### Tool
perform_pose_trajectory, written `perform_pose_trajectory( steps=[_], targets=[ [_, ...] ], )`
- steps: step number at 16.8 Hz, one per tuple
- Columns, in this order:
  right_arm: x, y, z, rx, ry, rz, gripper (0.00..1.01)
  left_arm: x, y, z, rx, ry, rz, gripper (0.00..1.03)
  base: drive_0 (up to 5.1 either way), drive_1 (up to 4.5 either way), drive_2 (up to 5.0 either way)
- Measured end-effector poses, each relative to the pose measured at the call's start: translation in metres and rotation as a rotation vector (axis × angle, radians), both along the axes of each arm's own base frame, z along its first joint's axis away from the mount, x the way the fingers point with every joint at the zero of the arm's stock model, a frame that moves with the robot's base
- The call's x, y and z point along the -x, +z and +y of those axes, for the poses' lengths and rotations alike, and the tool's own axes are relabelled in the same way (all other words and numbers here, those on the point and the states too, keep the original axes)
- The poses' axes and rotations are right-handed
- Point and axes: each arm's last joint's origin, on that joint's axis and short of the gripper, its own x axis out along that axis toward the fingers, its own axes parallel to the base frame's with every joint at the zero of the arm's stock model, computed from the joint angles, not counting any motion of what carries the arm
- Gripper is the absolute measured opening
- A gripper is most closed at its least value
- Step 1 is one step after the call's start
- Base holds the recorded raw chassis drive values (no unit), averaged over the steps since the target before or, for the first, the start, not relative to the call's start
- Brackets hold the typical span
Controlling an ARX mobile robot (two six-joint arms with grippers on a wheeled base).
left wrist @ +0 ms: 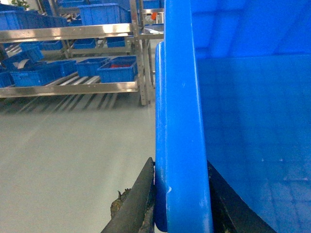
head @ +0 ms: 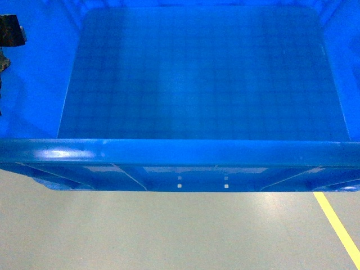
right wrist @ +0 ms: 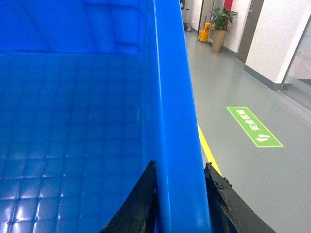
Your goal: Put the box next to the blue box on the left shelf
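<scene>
Box [head: 197, 79] carrying is what we are doing, left gripper [left wrist: 181, 206] and right gripper [right wrist: 180, 204] each clamping a side rim, holding it above the floor [head: 169, 236], well apart from the left shelf [left wrist: 73, 87], so placing beside its blue crates [left wrist: 116, 70] is remaining.
</scene>
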Motion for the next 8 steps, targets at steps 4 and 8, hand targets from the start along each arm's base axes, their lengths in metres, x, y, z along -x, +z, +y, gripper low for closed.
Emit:
perform_pose_trajectory(
  steps=[4, 8],
  targets=[
    [0.0000, -0.0003, 0.0000, 0.001, 0.000, 0.003, 0.21, 0.0000, -0.0001, 0.0000, -0.001, 0.000, 0.001, 0.18, 0.0, 4.26, -4.3],
    [0.0000, -0.0004, 0.0000, 0.001, 0.000, 0.004, 0.21, 0.0000, -0.0002, 0.0000, -0.001, 0.000, 0.002, 0.18, 0.0, 4.32, -4.3]
  ],
)
